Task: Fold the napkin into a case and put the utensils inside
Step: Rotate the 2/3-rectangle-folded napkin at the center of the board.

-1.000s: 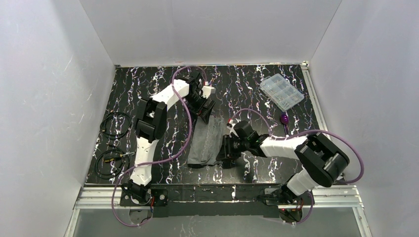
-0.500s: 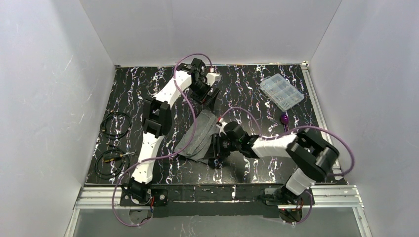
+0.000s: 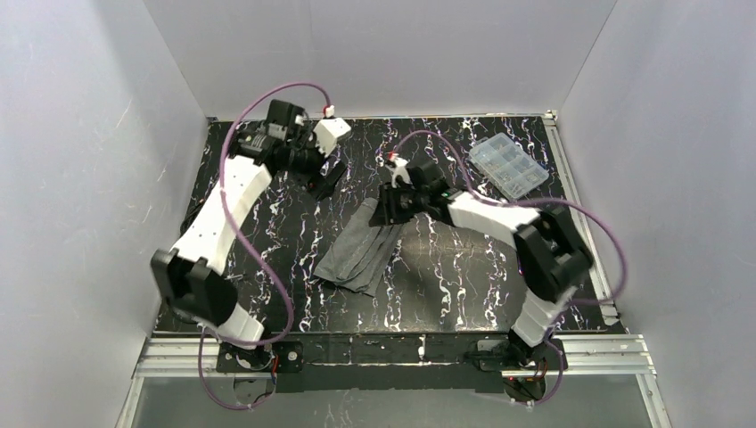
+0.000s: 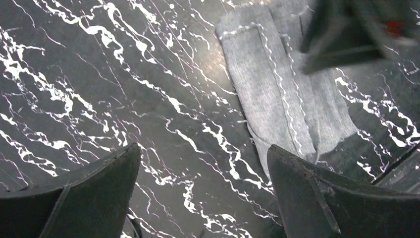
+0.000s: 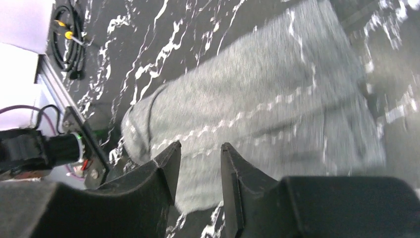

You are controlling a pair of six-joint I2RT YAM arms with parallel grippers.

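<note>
Top cam: napkin (image 3: 361,254) lies in the middle of the worktop (image 3: 446,276) as a narrow folded strip of dark grey woven fabric. It sits diag, far end toward centre, near end angled toward the left edge. Surface = glossy black slab w/ white marble veins, alu rail (image 3: 401,357) along the near edge, plain white walls (image 3: 374,53) on three sides. Clear plastic compartment box (image 3: 508,167) sits near the far right corner, well apart from the cloth. L side: left gripper (image 3: 326,178) is over the far left part of the worktop, apart from the napkin, fingers spread. R side: right gripper (image 3: 385,207) is at the strip's far end; contact not readable from here. Purple cables (image 3: 267,98) loop off both arms.

Left wrist cam: left gripper (image 4: 202,148) fingers wide apart, nothing between them, only bare veined worktop (image 4: 99,89) below. Napkin (image 4: 282,99) is upper right: overlapping layers, pale stitch lines running lengthwise, soft rounded corners. Blurry dark shape over its top end = right gripper (image 4: 346,34).

Right wrist cam: right gripper (image 5: 199,148) black fingers stand a narrow gap apart, no cloth pinched that I can see. Napkin (image 5: 257,99) fills the view beyond them, heathered grey w/ dashed light stitching, motion-blurred. Black cable coil (image 5: 67,34) w/ yellow-tipped plug lies by the worktop (image 5: 163,34) edge, top left.
</note>
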